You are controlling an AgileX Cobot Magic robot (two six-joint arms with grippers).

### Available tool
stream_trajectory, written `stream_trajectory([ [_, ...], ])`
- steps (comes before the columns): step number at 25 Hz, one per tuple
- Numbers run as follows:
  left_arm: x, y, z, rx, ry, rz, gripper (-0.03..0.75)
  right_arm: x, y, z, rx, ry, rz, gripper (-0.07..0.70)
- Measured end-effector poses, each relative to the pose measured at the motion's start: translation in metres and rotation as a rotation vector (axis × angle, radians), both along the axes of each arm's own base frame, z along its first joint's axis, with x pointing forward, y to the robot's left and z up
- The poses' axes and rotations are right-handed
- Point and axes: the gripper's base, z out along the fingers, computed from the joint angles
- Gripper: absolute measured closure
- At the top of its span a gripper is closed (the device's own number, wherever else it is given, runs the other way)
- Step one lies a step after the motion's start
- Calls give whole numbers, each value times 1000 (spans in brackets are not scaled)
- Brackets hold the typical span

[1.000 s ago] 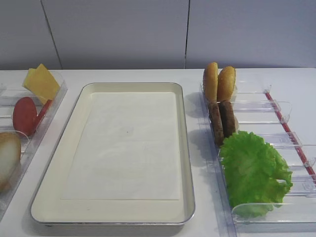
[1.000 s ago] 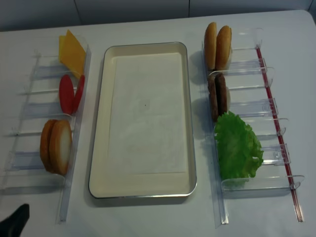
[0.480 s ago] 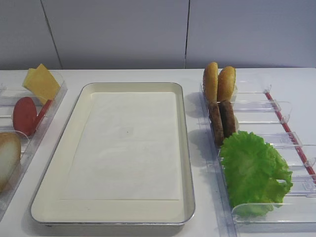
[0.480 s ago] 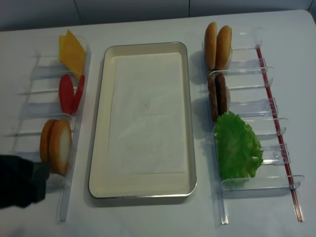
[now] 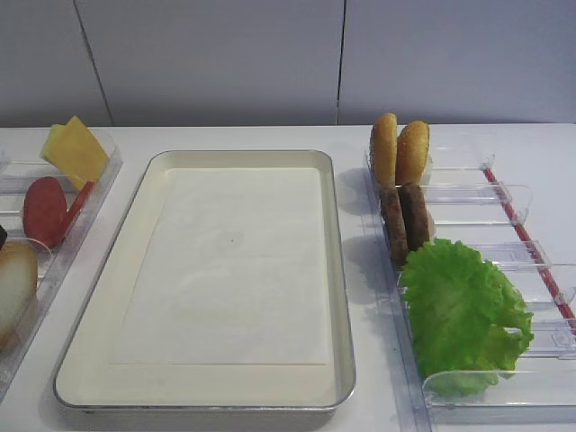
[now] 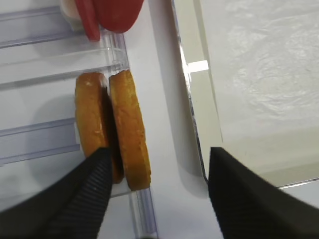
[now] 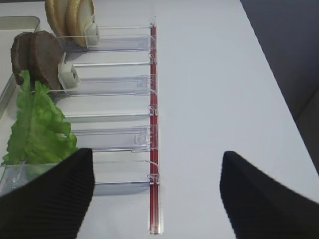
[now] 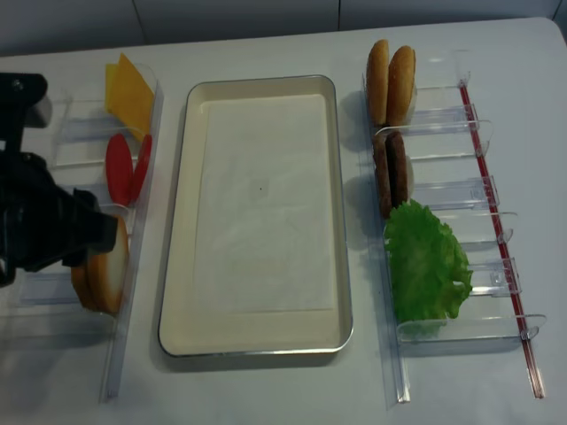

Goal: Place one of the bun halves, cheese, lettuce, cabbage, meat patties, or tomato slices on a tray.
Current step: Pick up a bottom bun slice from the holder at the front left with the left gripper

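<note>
The tray (image 8: 180, 230) looks like cream enamelled metal with a glossy rim, lined with matt white paper (image 8: 261, 199). The bins (image 8: 461, 190) are clear glossy plastic. The patties (image 5: 405, 219) look rough and grainy; the lettuce (image 8: 425, 261) is ruffled; the gripper fingers (image 6: 75, 199) show ribbed black rubber.

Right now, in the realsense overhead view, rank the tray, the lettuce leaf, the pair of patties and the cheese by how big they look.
1. Tray, by far the largest.
2. Lettuce leaf.
3 and 4. Cheese and the pair of patties look about alike; both stand on edge, so I won't rank them.
</note>
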Motion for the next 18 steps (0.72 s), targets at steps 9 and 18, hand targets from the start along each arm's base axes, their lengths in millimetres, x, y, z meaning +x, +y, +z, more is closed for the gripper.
stream_trajectory([
  [9,19,-2,-13,3,34,-3,293,0,0,0,0,0,0,70],
  [18,29,-5,-23,-14,70,-11,293,0,0,0,0,0,0,70],
])
